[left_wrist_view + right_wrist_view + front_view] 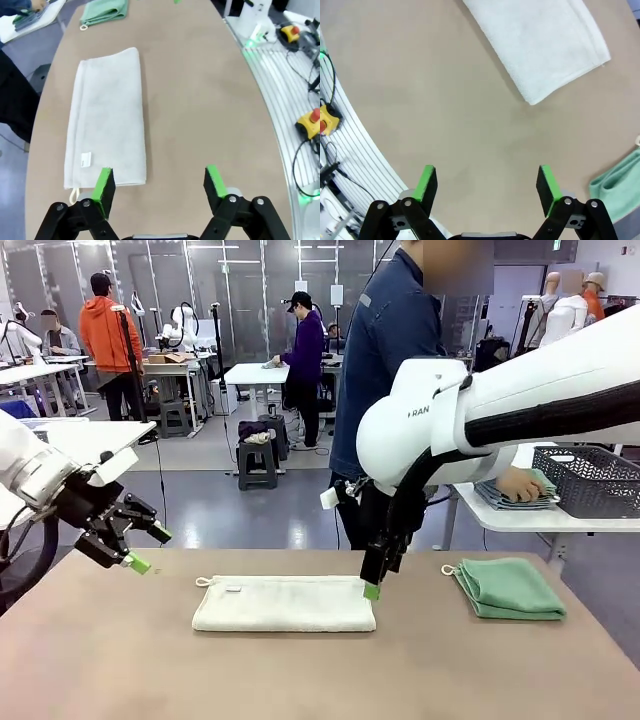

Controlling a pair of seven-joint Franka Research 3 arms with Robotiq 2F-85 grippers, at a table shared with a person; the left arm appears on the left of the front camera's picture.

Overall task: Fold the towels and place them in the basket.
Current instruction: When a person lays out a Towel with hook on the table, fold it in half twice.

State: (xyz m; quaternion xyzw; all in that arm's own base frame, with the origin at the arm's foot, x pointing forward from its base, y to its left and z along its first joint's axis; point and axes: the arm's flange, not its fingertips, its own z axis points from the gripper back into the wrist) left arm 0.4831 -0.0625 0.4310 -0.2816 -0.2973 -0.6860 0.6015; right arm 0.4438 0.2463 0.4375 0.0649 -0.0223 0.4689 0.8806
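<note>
An off-white towel lies folded in a long strip at the middle of the table, also seen as the off-white towel and the off-white towel. A mint green towel lies folded at the right, with its white loop toward the centre. My left gripper hovers open above the table's left side, off the strip's left end, and the left gripper holds nothing. My right gripper hangs open well above the table near the strip's right end, and the right gripper is empty. The basket stands on a side table at the right.
A person stands at the far side with a hand on a stack of folded cloths next to the basket. Yellow stop-button boxes and cables lie beyond the table's near edge. The green towel sits near the table's far end.
</note>
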